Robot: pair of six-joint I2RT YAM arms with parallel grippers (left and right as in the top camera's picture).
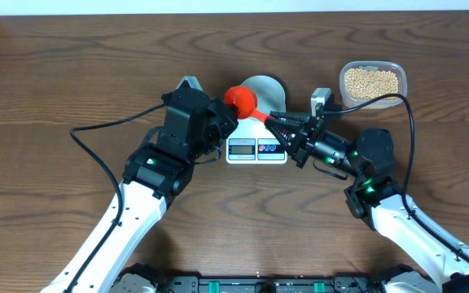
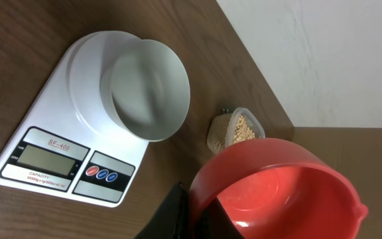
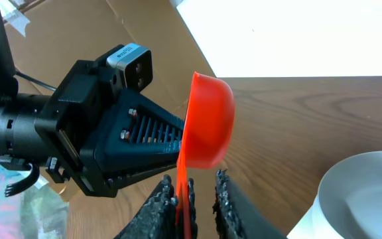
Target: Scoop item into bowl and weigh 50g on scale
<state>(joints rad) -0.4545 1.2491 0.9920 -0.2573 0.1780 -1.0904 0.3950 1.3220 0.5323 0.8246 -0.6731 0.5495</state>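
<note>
The right gripper point(image 3: 194, 178) has its jaws set narrow on either side of the handle of a red scoop point(image 1: 240, 100). From the right wrist camera, one finger presses against the handle and a slim gap shows on the other side.

The left gripper point(image 1: 226, 112) meets the scoop from the opposite end. Its black fingers point(image 2: 174, 211) look to sit on each side of the cup's rim, pinching the wall. The scoop hangs in the air between the two arms, turned on its side with its mouth facing the left wrist.

Just below and behind it, a white scale point(image 2: 45, 106) lies flat on the brown wooden table point(image 1: 55, 81), with its display and three round buttons along the edge nearer the arms. A pale bowl point(image 2: 150, 89) stands upright on the scale's round platform.

The beans point(image 1: 370, 81) are all in a clear plastic tub point(image 1: 403, 81) off to the right, near the table's far edge. The tub is well apart from the scale and beside the right arm's wrist.
</note>
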